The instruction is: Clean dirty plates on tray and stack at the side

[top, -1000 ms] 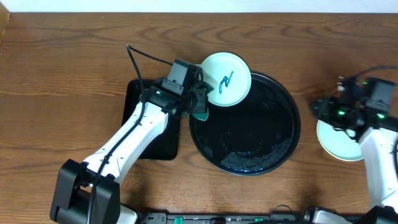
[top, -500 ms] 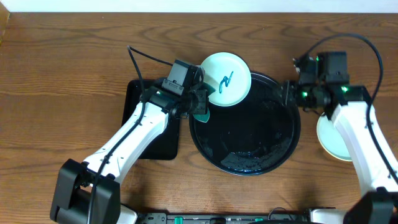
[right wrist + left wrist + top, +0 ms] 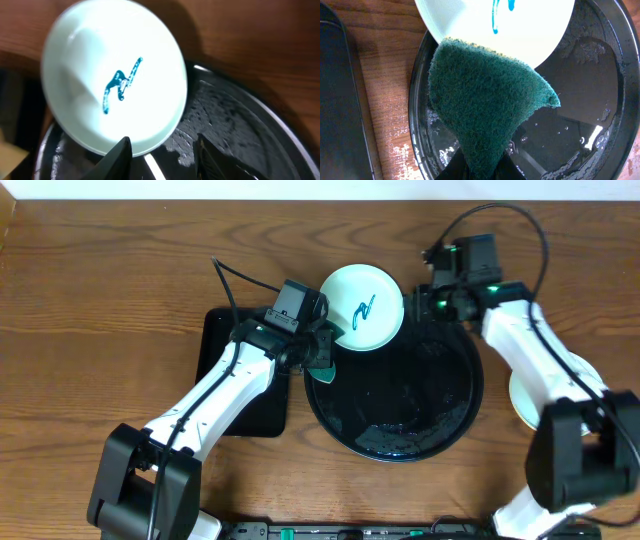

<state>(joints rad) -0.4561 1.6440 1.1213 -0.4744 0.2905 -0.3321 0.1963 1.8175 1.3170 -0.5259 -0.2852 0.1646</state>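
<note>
While the left gripper (image 3: 322, 356) kept its jaws pressed together on a dark green scouring pad (image 3: 485, 105), the pad's free corner hung over the left inner side of the round tray (image 3: 400, 395), its top edge overlapping the near rim of a plate. That scribbled plate (image 3: 362, 307), pale mint-white with a teal squiggle at its centre, sat across the tray's far-left rim, part over the glossy black tray and part over the wooden table (image 3: 100, 300). The right gripper (image 3: 162, 155) hovered over the tray's far edge, just right of that plate; its fingers (image 3: 122, 150) stood apart with nothing clamped between them. Water beaded and pooled on the tray's floor. Another pale plate (image 3: 522, 408) lay on the table just right of the tray, partly hidden by the right arm. Left of the tray, with a strip of bare table between them, lay a rectangular tray (image 3: 222, 350), under the left arm.
</note>
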